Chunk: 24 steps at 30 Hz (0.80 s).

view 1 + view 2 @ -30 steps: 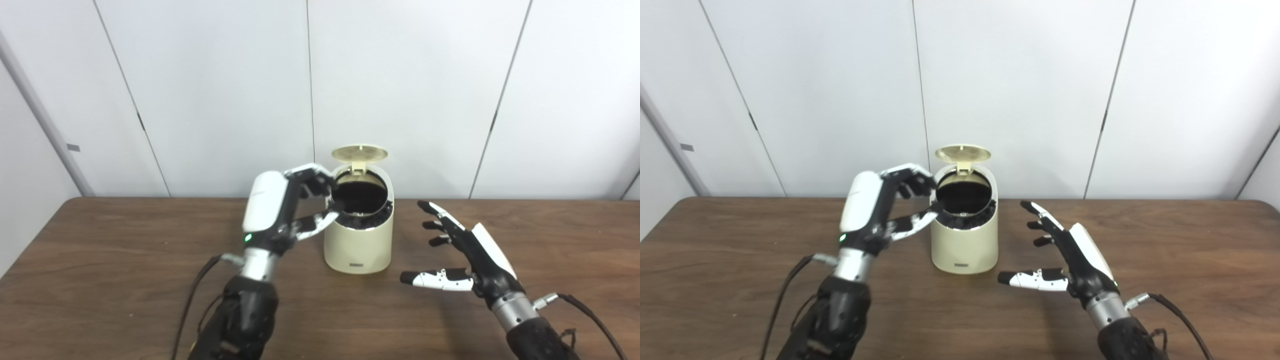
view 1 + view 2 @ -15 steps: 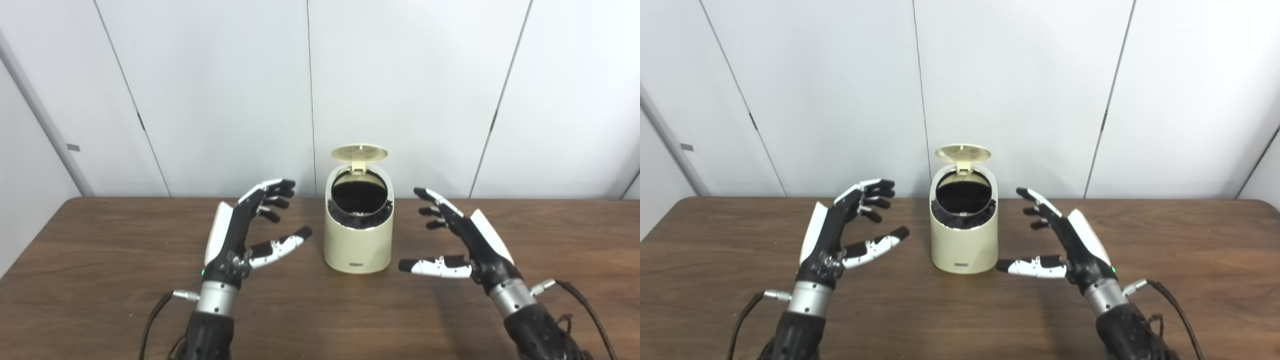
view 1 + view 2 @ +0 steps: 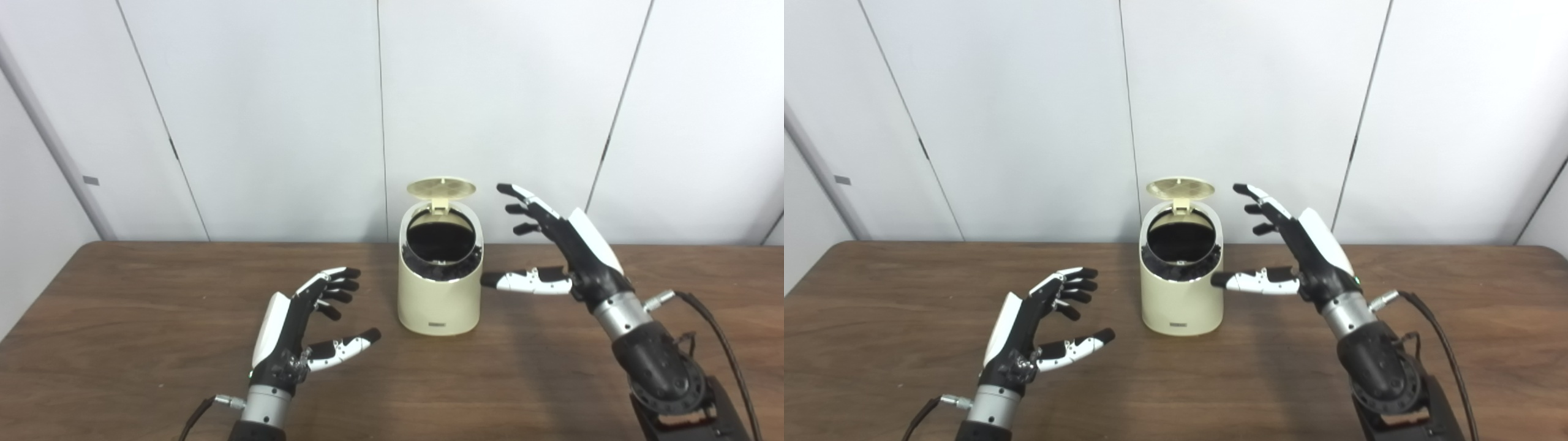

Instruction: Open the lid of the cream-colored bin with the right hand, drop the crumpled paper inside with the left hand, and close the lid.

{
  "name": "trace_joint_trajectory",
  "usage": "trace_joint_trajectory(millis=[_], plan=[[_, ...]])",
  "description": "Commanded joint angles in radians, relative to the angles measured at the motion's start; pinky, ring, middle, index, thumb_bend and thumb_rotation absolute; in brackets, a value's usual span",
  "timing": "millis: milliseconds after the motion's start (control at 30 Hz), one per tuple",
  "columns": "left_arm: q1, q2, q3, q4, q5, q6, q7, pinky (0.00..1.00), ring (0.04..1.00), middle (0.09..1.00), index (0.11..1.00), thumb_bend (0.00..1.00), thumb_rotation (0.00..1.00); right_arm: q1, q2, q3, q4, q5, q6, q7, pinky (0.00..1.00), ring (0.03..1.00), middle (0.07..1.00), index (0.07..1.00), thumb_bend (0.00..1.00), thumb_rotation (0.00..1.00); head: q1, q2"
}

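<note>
The cream-colored bin stands at the middle of the brown table. Its round lid is tipped up at the back, and the dark mouth shows. No crumpled paper is in sight; the bin's inside is too dark to make out. My left hand is open and empty, low over the table to the left of the bin. My right hand is open and raised to the right of the bin, its fingertips level with the lid and its thumb close beside the bin's rim.
White wall panels rise right behind the table's far edge. Black cables trail from my right wrist over the table at the right.
My left hand has drawn back from the bin's mouth, down and toward me, open and empty. My right hand has risen toward the lid. The lid stays up.
</note>
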Motion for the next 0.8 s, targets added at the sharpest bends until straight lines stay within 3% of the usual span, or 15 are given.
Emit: trace_joint_trajectory(millis=[0,333,767], plan=[[-0.011,0.006,-0.003,-0.001,0.005,-0.039,0.002,0.55,0.667,0.709,0.757,0.74,0.08,-0.064,-0.014,0.002,-0.017,-0.014,-0.017,-0.005,0.72,0.854,0.919,0.897,0.69,0.45,0.0,0.0],[-0.009,0.002,-0.005,0.009,0.028,-0.033,0.011,0.57,0.675,0.708,0.749,0.75,0.07,-0.142,-0.026,0.012,0.017,0.003,-0.029,0.024,0.79,0.895,0.932,0.899,0.68,0.44,-0.001,0.002],[-0.013,0.003,-0.008,0.006,0.03,-0.025,0.004,0.56,0.662,0.704,0.751,0.74,0.07,-0.222,-0.05,0.057,0.025,-0.072,-0.005,0.061,0.73,0.881,0.901,0.879,0.7,0.53,0.002,0.003]])
